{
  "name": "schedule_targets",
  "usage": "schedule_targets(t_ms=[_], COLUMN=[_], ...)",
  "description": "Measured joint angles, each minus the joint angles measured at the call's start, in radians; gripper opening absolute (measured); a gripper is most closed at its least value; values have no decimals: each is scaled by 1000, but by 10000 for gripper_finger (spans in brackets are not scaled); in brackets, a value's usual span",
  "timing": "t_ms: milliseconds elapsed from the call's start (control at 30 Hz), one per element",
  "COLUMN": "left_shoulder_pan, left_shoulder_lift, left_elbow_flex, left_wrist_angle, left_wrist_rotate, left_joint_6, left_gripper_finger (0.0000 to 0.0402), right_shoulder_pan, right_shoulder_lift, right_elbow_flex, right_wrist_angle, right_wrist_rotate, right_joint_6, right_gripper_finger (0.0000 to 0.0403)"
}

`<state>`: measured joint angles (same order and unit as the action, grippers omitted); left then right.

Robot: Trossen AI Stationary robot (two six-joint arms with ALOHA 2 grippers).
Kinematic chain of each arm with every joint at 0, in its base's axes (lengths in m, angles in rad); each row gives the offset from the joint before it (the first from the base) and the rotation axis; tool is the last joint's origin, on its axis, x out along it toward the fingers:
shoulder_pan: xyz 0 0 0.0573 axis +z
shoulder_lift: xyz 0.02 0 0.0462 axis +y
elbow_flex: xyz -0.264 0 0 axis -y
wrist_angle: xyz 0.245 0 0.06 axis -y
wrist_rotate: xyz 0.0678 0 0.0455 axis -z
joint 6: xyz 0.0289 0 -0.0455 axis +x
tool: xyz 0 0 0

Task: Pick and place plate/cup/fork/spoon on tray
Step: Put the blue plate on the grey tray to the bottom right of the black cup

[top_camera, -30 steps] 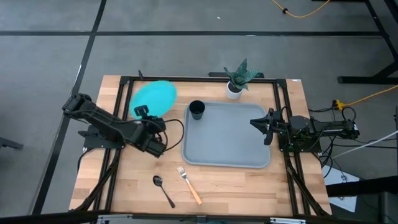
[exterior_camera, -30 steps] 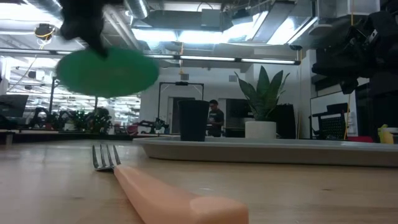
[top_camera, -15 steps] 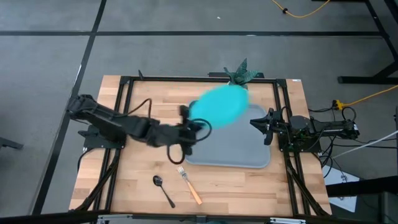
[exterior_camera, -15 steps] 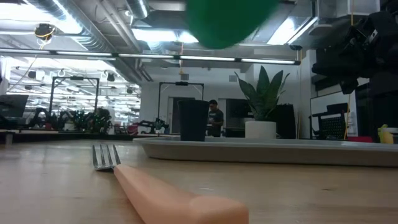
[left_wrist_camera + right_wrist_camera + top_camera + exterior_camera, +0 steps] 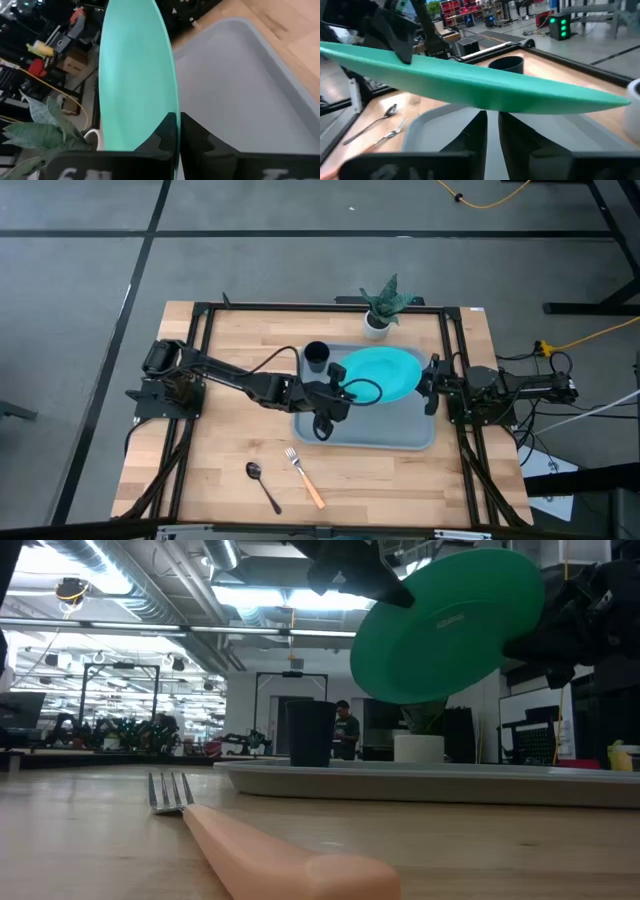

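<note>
My left gripper is shut on the teal plate, which hangs tilted above the grey-blue tray. The plate also shows in the low view and in the right wrist view. The black cup stands upright in the tray's far left corner. The fork and the spoon lie on the wooden table near its front edge. My right gripper is slightly open and empty at the tray's right rim, just under the plate's right edge. My left gripper pinches the plate's rim between its two fingers, on the side of the plate toward the table's left. The fingers come from the table's left. The plate is lifted clear of the tray and tilted, its right edge higher.
A white pot with a green plant stands at the table's far edge behind the tray. Black frame rails run along the table's left and right sides.
My left gripper has swung toward the table's right edge with the plate, from over the far left of the table, across the cup, to above the tray. The plate rose, then came lower, and now hangs tilted.
</note>
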<state>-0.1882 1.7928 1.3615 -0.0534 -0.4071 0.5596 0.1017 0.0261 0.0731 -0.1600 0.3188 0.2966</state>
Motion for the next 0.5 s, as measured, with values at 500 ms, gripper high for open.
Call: schedule_targets(t_ms=[500], left_shoulder_pan=[29], left_shoulder_lift=[19], left_elbow_flex=[1], left_wrist_angle=[-67], left_wrist_rotate=[70], left_joint_6=[-79], left_gripper_finger=[0], right_shoulder_pan=[0], right_shoulder_lift=[-3], right_elbow_flex=[167], right_wrist_angle=[54], right_wrist_rotate=[-503], right_joint_6=[-46], right_gripper_finger=[53])
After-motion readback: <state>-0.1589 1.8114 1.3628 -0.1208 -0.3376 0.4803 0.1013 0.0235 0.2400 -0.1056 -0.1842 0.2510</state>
